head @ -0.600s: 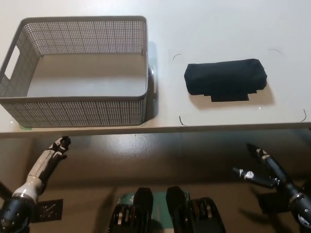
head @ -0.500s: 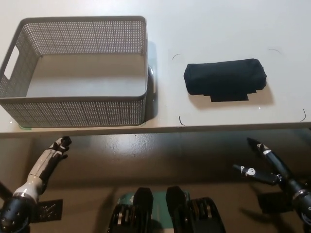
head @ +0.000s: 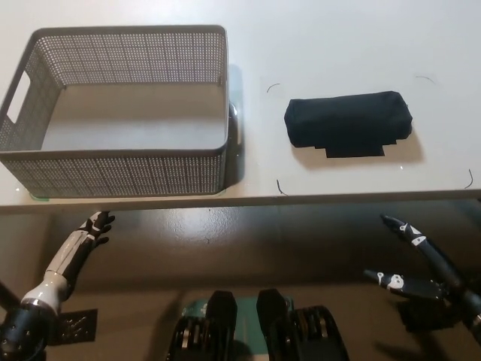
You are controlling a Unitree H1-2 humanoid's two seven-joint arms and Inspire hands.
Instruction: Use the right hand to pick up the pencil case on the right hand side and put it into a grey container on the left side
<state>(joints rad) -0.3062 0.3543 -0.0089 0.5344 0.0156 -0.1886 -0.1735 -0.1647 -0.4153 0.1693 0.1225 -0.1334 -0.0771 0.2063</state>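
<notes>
A black pencil case [head: 348, 122] is seen lying flat on the right part of the white table [head: 338, 45], its long side running left to right, with a darker flap showing along its near edge. A grey container [head: 120, 113], a perforated basket with a handle slot in its left wall, is set on the left part of the table, well apart from the pencil case, and nothing is seen inside it. The black right robot hand [head: 421, 263] is held below the table's near edge at the lower right, released, with its fingers [head: 402, 229] spread apart and nothing grasped. The pencil case lies beyond this hand, further onto the table and slightly to its left, and is not touched by it. The white left robot hand [head: 75, 252] is rested at the lower left, under the near edge of the table below the container, its fingers extended and empty.
</notes>
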